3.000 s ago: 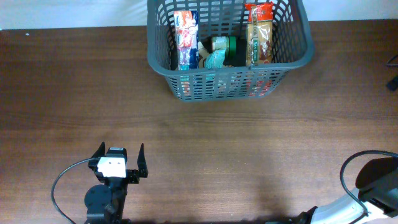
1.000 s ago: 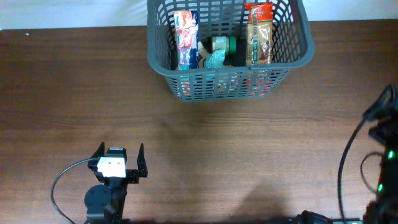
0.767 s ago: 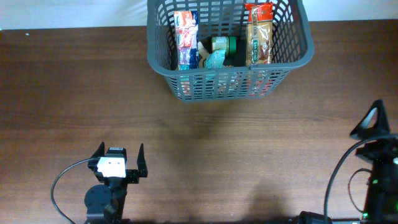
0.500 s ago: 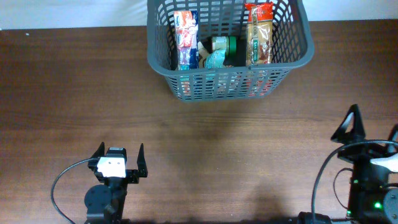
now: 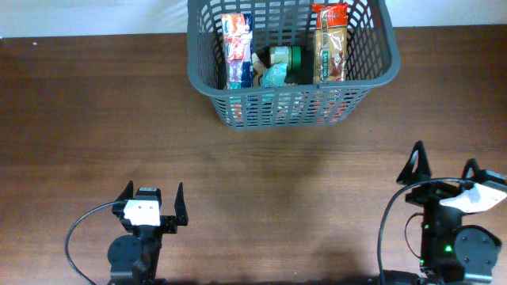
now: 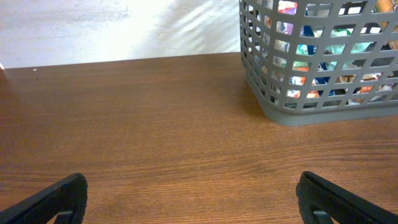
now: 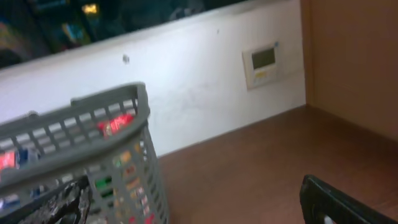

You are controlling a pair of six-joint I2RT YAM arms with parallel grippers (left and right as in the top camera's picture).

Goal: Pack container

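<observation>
The container [image 5: 289, 107], a dark grey slotted basket, stands at the back middle of the wooden table. Inside it a red, white and blue packet [image 5: 236, 47] and an orange-brown packet [image 5: 329, 47] stand upright, with a teal wrapper and a green-lidded item [image 5: 279, 67] between them. My left gripper [image 5: 154, 190] rests open near the front left, far from the basket, nothing between its fingers. My right gripper [image 5: 444, 161] is open at the front right, also empty. The left wrist view shows the container [image 6: 323, 112] ahead on the right; the right wrist view shows the container [image 7: 74, 124] on the left.
A white wall runs behind the table, with a small control panel [image 7: 263, 61] on it. A black cable [image 5: 75, 237] loops beside the left arm's base. Bare brown table [image 5: 261, 182] lies between the grippers and the basket.
The right arm has swung in from the right edge and is still moving leftward at the front right, its gripper open throughout. The left arm and the basket have not moved.
</observation>
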